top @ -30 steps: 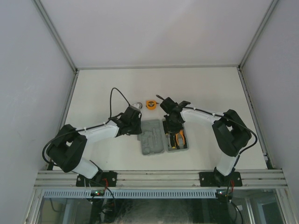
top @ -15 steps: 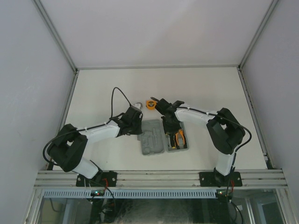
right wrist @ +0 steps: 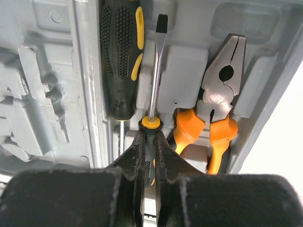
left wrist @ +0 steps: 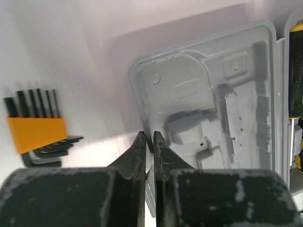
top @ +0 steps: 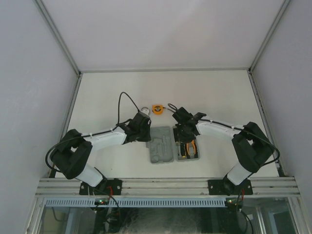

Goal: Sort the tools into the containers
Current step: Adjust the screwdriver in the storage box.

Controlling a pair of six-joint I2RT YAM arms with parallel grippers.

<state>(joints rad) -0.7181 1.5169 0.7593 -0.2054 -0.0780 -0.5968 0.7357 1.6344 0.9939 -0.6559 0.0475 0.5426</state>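
The grey tool case (top: 161,151) lies open in front of the arms. My left gripper (left wrist: 148,137) is shut on the rim of its empty left half (left wrist: 208,94). My right gripper (right wrist: 150,135) is shut on the handle of a flat-blade screwdriver (right wrist: 152,75), which lies in the right half. Beside it in that half are the second screwdriver (right wrist: 120,56) and the orange-handled pliers (right wrist: 218,94). The orange hex-key set (left wrist: 35,132) lies on the table left of the case. The round orange tape measure (top: 157,108) sits behind the case. The black ring is out of view.
A white table (top: 97,97) with grey walls on three sides. A metal rail (top: 165,185) runs along the near edge, by the arm bases. A black cable (top: 124,97) loops above the left wrist.
My right gripper has moved only slightly over the right half, its arm swinging right. The case has shifted slightly right and straightened. My left gripper has edged along with it.
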